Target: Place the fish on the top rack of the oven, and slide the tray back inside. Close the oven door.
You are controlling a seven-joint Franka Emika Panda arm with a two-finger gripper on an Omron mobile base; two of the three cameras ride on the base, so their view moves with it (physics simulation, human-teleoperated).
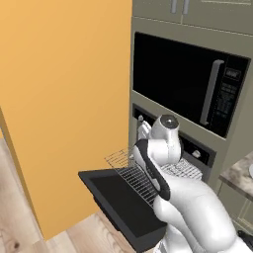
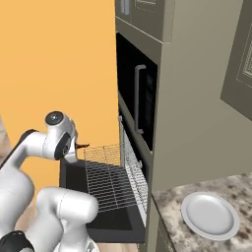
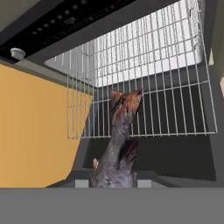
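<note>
Glossy white rounded arm (image 1: 192,207), dark joint bands, grey cap.

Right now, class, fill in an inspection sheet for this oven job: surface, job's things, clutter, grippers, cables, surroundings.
Surface: oven door lies open and flat, below the pulled-out top rack.
Job's things: fish is off the rack, tail pointing toward the rack's front edge; the rack is bare; oven control strip with silver knobs sits above the opening.
Clutter: nothing seen on door or rack.
Grippers: gripper is shut on the fish, at the rack's front edge; its fingertips show on either side of the fish.
Cables: nothing seen.
Surroundings: microwave above the oven; white plate on the speckled counter; orange wall to the left.
</note>
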